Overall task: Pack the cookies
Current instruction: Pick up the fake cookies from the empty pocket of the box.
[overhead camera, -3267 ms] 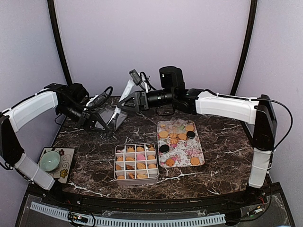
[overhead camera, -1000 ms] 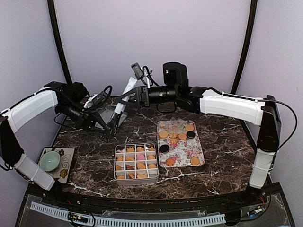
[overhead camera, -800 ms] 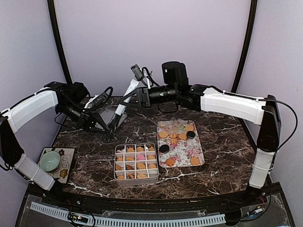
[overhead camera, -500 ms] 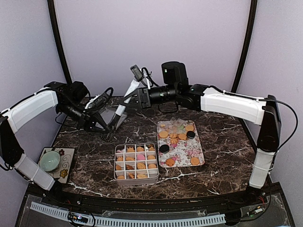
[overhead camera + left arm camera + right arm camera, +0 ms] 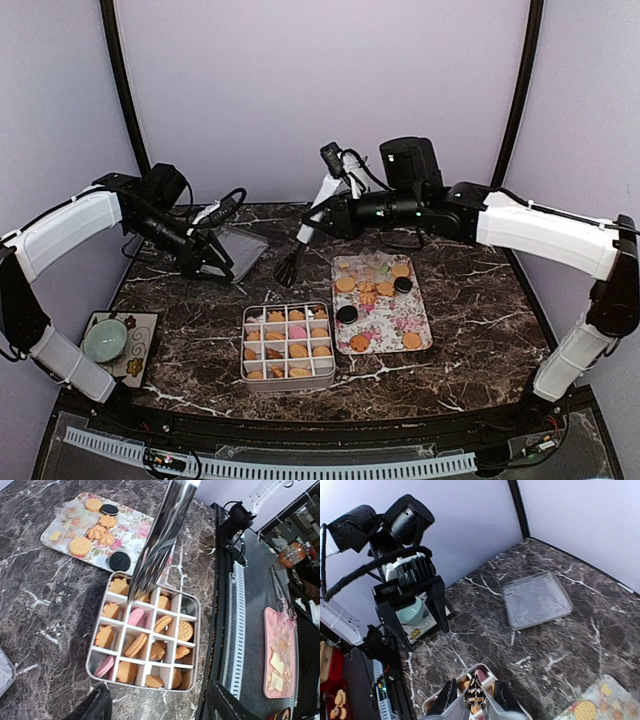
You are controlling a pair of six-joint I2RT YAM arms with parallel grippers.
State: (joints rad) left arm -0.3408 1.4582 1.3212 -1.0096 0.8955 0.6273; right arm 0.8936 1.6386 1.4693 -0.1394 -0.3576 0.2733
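Note:
Cookies [image 5: 375, 290] lie loose on the flower-patterned tray [image 5: 420, 322], and more cookies [image 5: 136, 645] fill the white divided box [image 5: 246, 316]. My right gripper [image 5: 328, 214] is shut on the handle end of the metal tongs [image 5: 300, 245], which hang slanting down and left above the table behind the box. From the right wrist, the tongs [image 5: 476, 696] sit pinched between the fingers [image 5: 445, 700]. My left gripper [image 5: 208, 264] stands open and empty at the back left, apart from the tongs [image 5: 162, 540]. From its own wrist, its fingers [image 5: 95, 707] show below the box [image 5: 92, 664].
A clear lid [image 5: 240, 245] lies flat at the back left, close to my left gripper. A green bowl [image 5: 105, 340] on a small flowered mat sits at the table's front left corner. Purple walls close in the table on three sides.
The left gripper opened and let go of the tongs. The right gripper closed on them and carried them to the right, away from the left gripper.

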